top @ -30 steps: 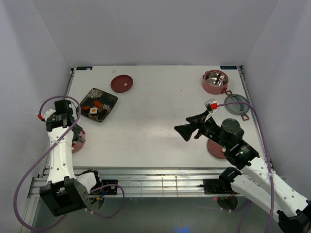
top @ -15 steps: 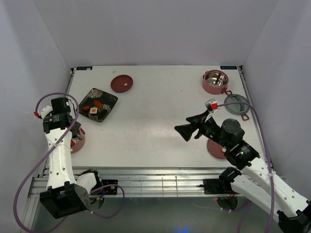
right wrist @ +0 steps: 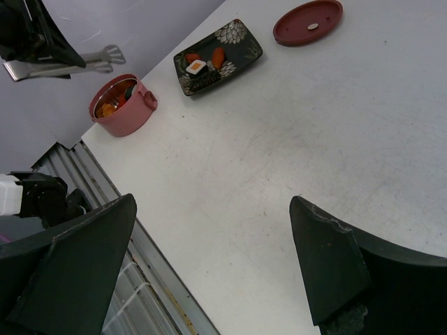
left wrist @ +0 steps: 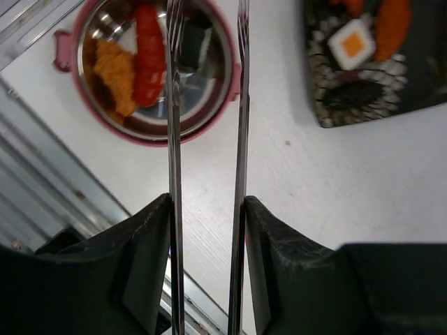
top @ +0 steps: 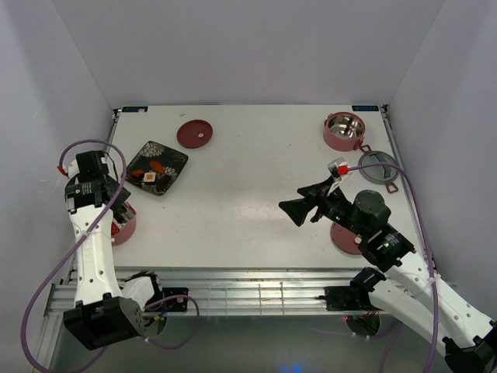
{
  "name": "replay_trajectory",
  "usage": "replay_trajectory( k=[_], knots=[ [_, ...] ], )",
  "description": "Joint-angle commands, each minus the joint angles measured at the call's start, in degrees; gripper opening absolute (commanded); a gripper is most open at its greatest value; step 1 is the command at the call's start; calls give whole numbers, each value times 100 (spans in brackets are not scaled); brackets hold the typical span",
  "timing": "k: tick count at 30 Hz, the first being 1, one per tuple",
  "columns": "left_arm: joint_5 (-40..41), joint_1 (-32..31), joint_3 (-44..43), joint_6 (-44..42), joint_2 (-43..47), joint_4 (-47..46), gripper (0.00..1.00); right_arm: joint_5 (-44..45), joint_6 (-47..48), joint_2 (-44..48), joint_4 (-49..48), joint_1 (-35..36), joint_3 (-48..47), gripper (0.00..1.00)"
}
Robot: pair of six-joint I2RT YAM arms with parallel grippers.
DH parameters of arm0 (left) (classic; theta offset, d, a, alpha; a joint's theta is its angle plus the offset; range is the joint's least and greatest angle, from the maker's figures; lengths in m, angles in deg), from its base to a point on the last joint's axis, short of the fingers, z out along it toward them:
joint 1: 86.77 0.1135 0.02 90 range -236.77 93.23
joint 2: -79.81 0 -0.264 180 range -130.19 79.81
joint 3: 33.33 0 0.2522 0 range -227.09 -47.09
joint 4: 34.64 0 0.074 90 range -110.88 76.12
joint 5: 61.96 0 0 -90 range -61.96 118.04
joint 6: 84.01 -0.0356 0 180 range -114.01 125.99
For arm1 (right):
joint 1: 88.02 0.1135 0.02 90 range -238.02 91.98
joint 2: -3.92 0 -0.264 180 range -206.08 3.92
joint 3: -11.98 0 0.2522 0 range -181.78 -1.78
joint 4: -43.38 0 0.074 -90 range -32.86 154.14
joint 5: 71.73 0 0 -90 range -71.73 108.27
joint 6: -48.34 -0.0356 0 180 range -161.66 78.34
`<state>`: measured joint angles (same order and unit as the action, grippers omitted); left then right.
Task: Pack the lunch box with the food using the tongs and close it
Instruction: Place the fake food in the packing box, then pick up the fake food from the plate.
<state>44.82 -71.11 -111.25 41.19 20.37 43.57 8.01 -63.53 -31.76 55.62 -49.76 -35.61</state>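
Presently on hand:

- Bench (top: 248, 194): white, carries everything listed.
- Right end effector (top: 293, 208): fingers spread wide, gripping nothing, hanging above the middle of the bench.
- Left end effector (left wrist: 206, 209): at the bench's left edge, pressed against both arms of the tongs (left wrist: 242, 139).
- Plate (top: 175, 161): dark, square, floral, far left.
- Lunch box tier (left wrist: 150, 137): dusty-red, steel-lined, near-left edge, just under the left arm in the top view.
- Second tier (top: 338, 142): far right corner, shiny inside.
- Dark-red lid (top: 194, 134): beyond the plate. Another lid (top: 342, 237) lies partly under the right arm.
- Grey round lid (top: 379, 168): near the second tier.
- Tongs: silver, arms apart and nearly parallel, tips over the near-left tier.
- Food: an orange piece (left wrist: 115, 70), a red piece (left wrist: 147, 56) and a dark-edged roll (left wrist: 202, 45) inside that tier. A white roll (left wrist: 355, 40) and orange pieces (left wrist: 392, 17) sit on the plate.
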Motion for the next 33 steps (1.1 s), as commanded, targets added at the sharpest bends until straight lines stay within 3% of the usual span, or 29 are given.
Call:
replay_trajectory(
  k=[1, 8, 11, 17, 21, 26, 31, 33],
  knots=[
    [-805, 25, -597, -775, 82, -660, 53, 50, 51, 9, -235, 6, 34, 96],
    [-2063, 16, -923, -1155, -533, -1311, 52, 77, 60, -26, -235, 6, 25, 96],
    [-2213, 25, -870, -1331, -902, -1628, 53, 24, 51, -70, -261, 6, 34, 96],
    [-2109, 16, -756, -1288, -1509, -2111, 54, 15, 51, -141, -270, -3, 25, 96],
    [-1530, 25, -624, -718, -1772, -2322, 55, 68, 60, -158, -270, -3, 42, 96],
    [-1956, 25, -440, -725, -2054, -2700, 55, -11, 42, -202, -322, 6, 51, 96],
    [-1889, 16, -308, -742, -2247, -2753, 55, -28, 34, -299, -331, 6, 51, 96],
    [-1513, 16, -203, -664, -2212, -2753, 55, -37, 33, -308, -323, 6, 51, 96]
  ],
)
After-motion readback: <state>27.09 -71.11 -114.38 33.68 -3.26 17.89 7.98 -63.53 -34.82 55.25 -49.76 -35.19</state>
